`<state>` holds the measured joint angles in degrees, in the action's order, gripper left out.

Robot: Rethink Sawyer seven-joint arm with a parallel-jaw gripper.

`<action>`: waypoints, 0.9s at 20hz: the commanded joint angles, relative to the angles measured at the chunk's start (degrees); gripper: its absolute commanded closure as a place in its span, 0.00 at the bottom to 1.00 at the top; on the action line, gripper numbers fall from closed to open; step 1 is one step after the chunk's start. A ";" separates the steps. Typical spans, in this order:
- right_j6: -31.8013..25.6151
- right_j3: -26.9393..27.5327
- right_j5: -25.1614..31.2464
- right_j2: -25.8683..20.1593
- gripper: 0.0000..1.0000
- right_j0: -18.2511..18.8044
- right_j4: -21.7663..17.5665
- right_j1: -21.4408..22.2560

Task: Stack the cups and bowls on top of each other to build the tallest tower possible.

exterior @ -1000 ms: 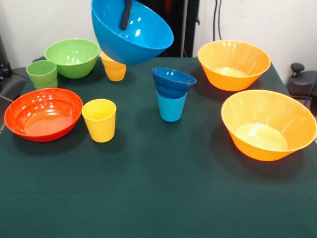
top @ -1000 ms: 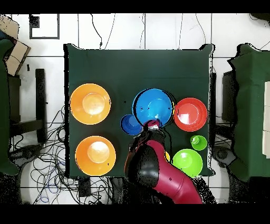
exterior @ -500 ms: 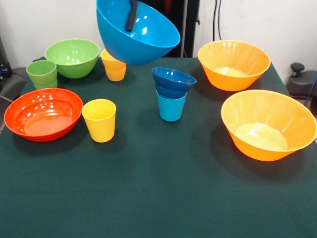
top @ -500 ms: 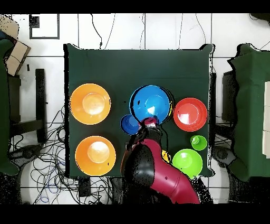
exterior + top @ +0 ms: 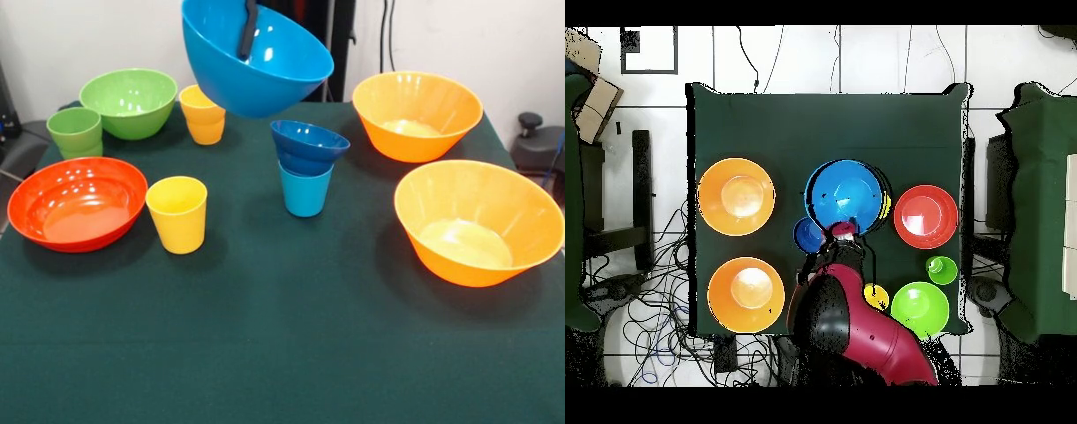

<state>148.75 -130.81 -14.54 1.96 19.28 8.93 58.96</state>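
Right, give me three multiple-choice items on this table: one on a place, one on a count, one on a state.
1. Where does the small dark blue bowl sit?
A. in the red-orange bowl
B. on the light blue cup
C. on bare cloth

2. How many large orange bowls stand on the table?
A. one
B. two
C. three

3. What is the state of the medium light blue bowl?
A. resting on the table
B. upside down
C. lifted and tilted, held by the gripper

Answers: 1 B, it nests in the cup's mouth; 2 B, both stand together on one side; 3 C, it hangs above the cloth.

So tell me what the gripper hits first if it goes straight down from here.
Probably the small dark blue bowl on the light blue cup, met by the held light blue bowl; depth is unclear, so it may reach bare table.
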 commanded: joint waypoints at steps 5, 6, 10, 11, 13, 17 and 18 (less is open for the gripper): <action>16.97 -3.82 -6.09 -6.07 1.00 0.04 -0.73 -4.37; 17.48 -4.03 -6.92 -5.74 1.00 -1.04 -0.31 -4.89; 19.08 -4.57 -8.84 -5.40 1.00 -3.41 0.65 -5.85; 19.22 -4.58 -8.93 -5.36 1.00 -3.58 0.72 -5.89; 19.64 -4.62 -8.81 -5.42 1.00 -3.77 0.85 -5.77; 20.28 -4.31 -9.03 -5.14 1.00 -4.41 1.14 -6.14; 20.53 -4.24 -9.25 -5.14 1.00 -4.52 1.13 -6.36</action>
<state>155.60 -132.65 -22.28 1.67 16.33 8.95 55.61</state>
